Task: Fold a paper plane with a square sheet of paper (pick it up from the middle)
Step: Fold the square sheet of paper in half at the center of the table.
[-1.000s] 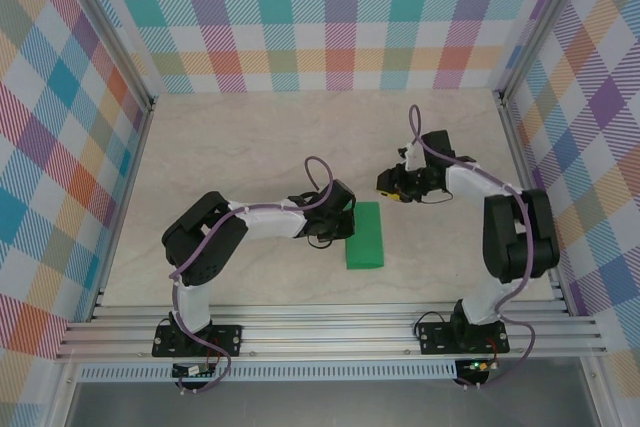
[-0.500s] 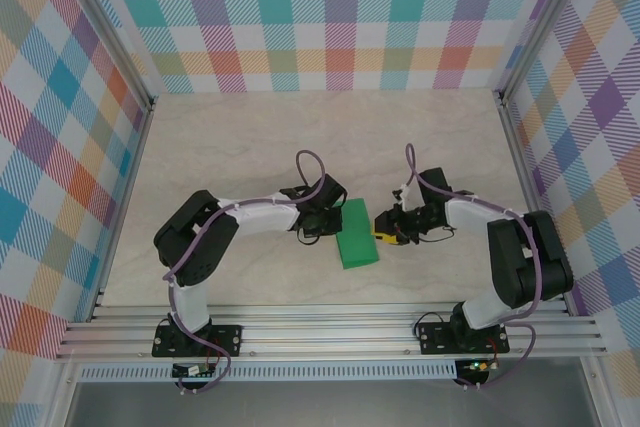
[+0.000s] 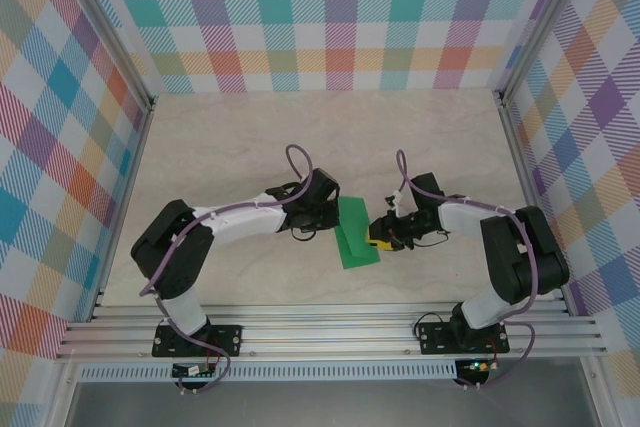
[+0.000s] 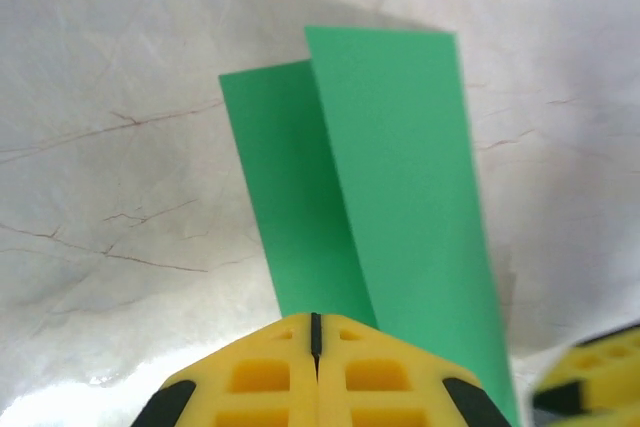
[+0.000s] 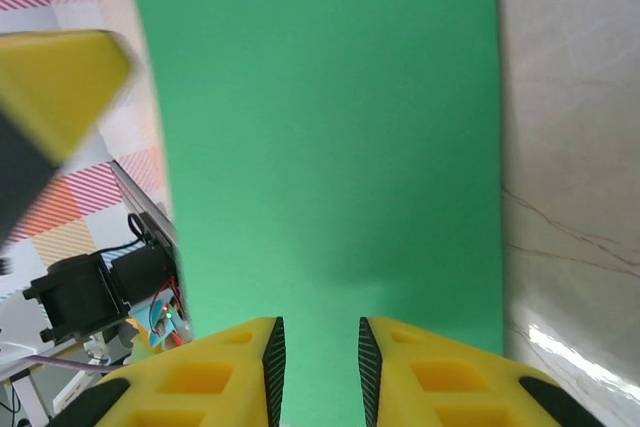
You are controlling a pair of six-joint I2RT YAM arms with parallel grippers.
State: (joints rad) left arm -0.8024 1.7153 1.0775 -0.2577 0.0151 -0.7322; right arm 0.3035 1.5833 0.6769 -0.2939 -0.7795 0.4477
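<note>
The square sheet of paper (image 3: 354, 234) is bright green and folded lengthwise near the table's middle. One half (image 4: 290, 197) lies flat, while the other half (image 4: 410, 187) stands raised along the crease. My left gripper (image 3: 328, 219) is shut, and its yellow tips (image 4: 315, 325) sit at the paper's left side. My right gripper (image 3: 378, 236) is at the paper's right side. Its jaws (image 5: 315, 342) are open a little and empty, facing the raised green half (image 5: 320, 127). No paper plane shape shows.
The pale marble-patterned table (image 3: 230, 137) is bounded by aluminium rails (image 3: 330, 332) at the near edge and checked walls (image 3: 330, 17) on three sides. The right gripper's finger (image 4: 585, 377) shows in the left wrist view. The left gripper's finger (image 5: 60, 87) shows in the right wrist view.
The right gripper has closed in on the paper, while the left has risen and drawn back to the left. The right gripper came down and narrowed its jaws. The sheet, flat before, is now skewed with one half lifted.
</note>
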